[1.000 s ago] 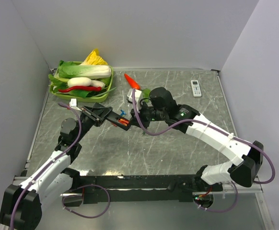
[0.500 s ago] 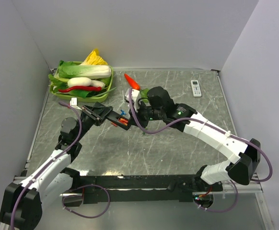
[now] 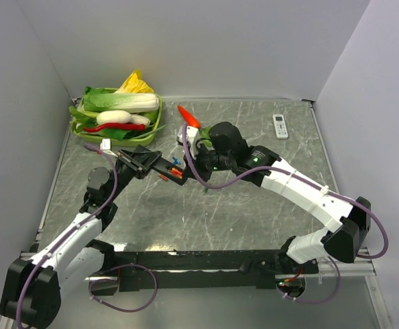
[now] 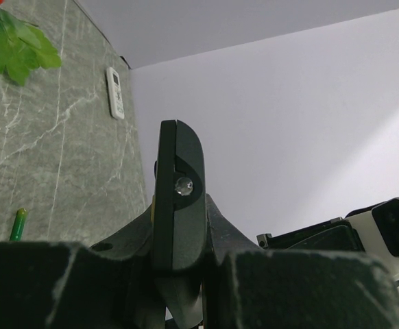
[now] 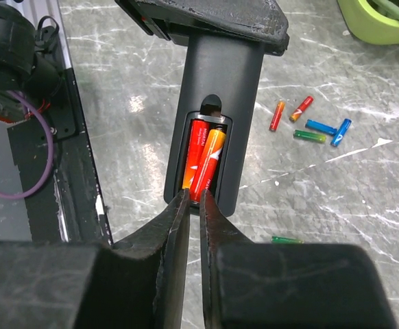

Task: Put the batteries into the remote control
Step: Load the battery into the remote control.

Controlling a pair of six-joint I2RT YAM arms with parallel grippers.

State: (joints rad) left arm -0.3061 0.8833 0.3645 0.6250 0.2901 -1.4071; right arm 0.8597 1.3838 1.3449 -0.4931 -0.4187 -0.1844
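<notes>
Right gripper [image 5: 192, 199] edged left, near-closed, grip unclear | left gripper [image 3: 157, 165] pinches remote control [image 5: 244, 89], pointing rightward | batteries [image 5: 203, 154] inside lengthwise

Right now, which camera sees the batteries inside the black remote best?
The right wrist camera: it looks into the remote, at two red-orange batteries side by side. The top camera shows only a red speck; the left wrist camera shows only the remote end-on.

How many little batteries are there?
8 batteries: two in the remote control, five clustered on the table beside it, one green lying apart. More may be hidden.
</notes>
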